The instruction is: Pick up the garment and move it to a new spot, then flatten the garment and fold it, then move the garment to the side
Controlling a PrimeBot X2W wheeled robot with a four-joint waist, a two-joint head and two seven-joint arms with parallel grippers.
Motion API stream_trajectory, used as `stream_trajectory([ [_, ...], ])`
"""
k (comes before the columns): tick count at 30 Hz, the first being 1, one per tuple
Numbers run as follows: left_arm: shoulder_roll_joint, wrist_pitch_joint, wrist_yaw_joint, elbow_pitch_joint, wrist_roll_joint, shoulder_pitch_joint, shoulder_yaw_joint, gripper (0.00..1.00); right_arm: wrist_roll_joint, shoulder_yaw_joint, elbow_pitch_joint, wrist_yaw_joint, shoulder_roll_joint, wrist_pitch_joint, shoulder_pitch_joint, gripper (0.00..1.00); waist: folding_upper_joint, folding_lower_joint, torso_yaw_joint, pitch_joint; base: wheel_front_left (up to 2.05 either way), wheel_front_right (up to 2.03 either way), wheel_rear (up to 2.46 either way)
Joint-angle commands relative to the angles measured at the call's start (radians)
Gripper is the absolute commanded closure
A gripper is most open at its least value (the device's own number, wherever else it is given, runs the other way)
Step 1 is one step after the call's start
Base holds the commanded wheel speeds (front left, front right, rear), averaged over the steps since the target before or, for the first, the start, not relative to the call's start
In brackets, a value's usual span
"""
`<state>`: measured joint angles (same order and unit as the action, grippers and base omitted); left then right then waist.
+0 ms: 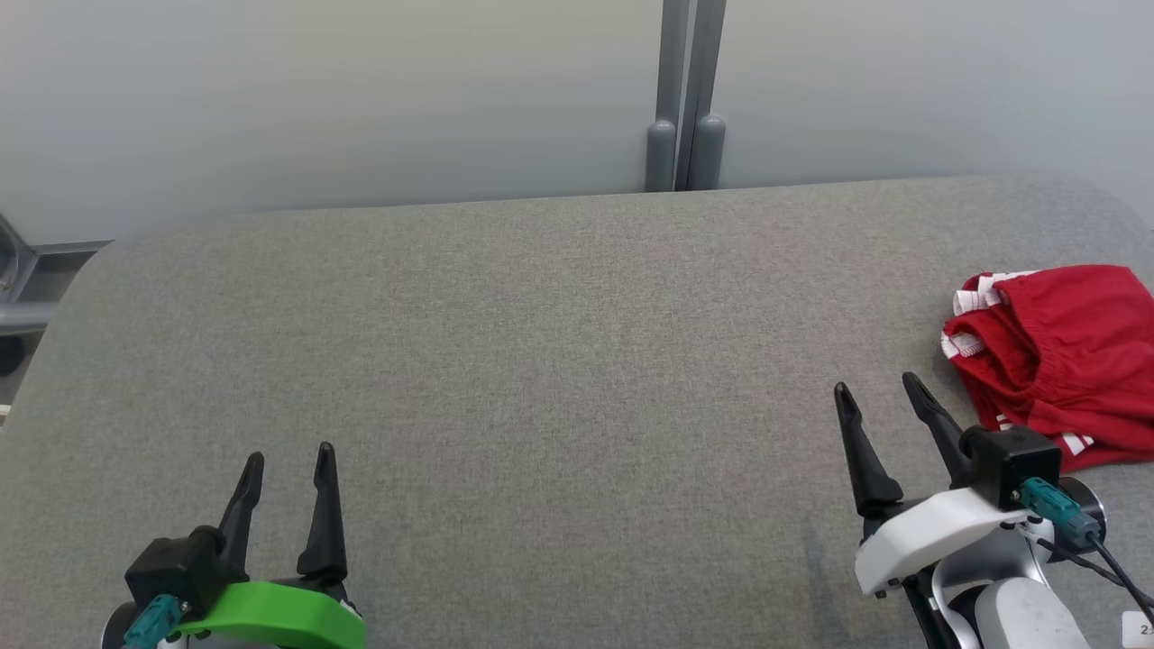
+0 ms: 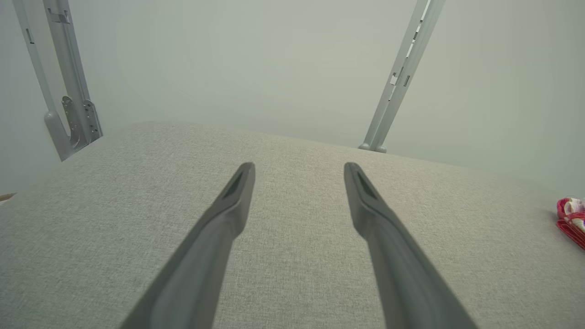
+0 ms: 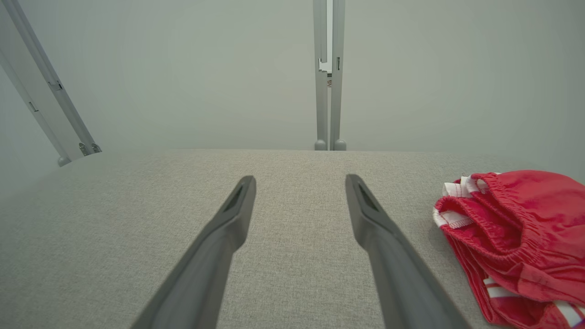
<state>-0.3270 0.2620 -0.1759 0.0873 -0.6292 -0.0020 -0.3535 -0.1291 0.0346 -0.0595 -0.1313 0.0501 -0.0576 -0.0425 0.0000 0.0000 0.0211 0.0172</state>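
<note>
The garment is a red piece with white stripes, lying folded at the right edge of the grey fabric table. In the right wrist view the garment lies just right of my fingers, its elastic waistband facing them. A sliver of the garment shows at the far right of the left wrist view. My right gripper stands open beside the garment, a little to its left, with nothing between the fingers. At the lower left my left gripper is open and empty, far from the cloth.
A pale wall stands behind the table, with a grey upright post at the back middle. A metal frame sits off the table's left corner. The table's back corners are rounded.
</note>
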Motion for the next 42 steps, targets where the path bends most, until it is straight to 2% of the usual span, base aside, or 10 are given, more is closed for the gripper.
stream_trajectory([
  [1, -0.006, -0.001, 0.003, 0.004, 0.008, -0.017, 0.000, 0.00, -0.005, -0.002, -0.002, 0.001, 0.001, -0.003, 0.003, 0.00, 0.0000, 0.0000, 0.000, 0.000, 0.00, 0.00, 0.00],
  [5, -0.010, -0.005, 0.004, 0.015, 0.007, -0.020, -0.004, 0.00, -0.005, -0.004, 0.000, 0.001, 0.001, -0.005, 0.002, 0.00, 0.0000, 0.0000, 0.001, -0.001, 0.00, 0.00, 0.00],
  [6, -0.003, -0.006, 0.000, 0.015, 0.004, -0.008, -0.005, 1.00, 0.000, -0.002, 0.000, 0.000, 0.000, 0.000, 0.000, 1.00, 0.0000, 0.0000, 0.001, -0.001, 0.00, 0.00, 0.00],
  [12, 0.025, -0.011, 0.003, 0.058, -0.009, 0.022, -0.015, 1.00, -0.019, -0.001, -0.050, 0.000, -0.005, 0.005, 0.028, 1.00, 0.0000, 0.0000, 0.000, -0.002, 0.00, 0.00, 0.00],
  [31, 0.089, -0.096, 0.084, 0.091, -0.276, -0.024, 0.096, 1.00, -0.415, -0.054, -0.084, 0.000, 0.000, 0.057, 0.001, 1.00, 0.0000, 0.0000, -0.003, -0.005, 0.00, 0.00, 0.00],
  [42, 0.115, -0.131, 0.118, 0.106, -0.381, -0.043, 0.140, 1.00, -0.572, -0.076, -0.097, 0.000, 0.001, 0.078, -0.008, 1.00, 0.0000, 0.0000, -0.005, -0.006, 0.00, 0.00, 0.00],
])
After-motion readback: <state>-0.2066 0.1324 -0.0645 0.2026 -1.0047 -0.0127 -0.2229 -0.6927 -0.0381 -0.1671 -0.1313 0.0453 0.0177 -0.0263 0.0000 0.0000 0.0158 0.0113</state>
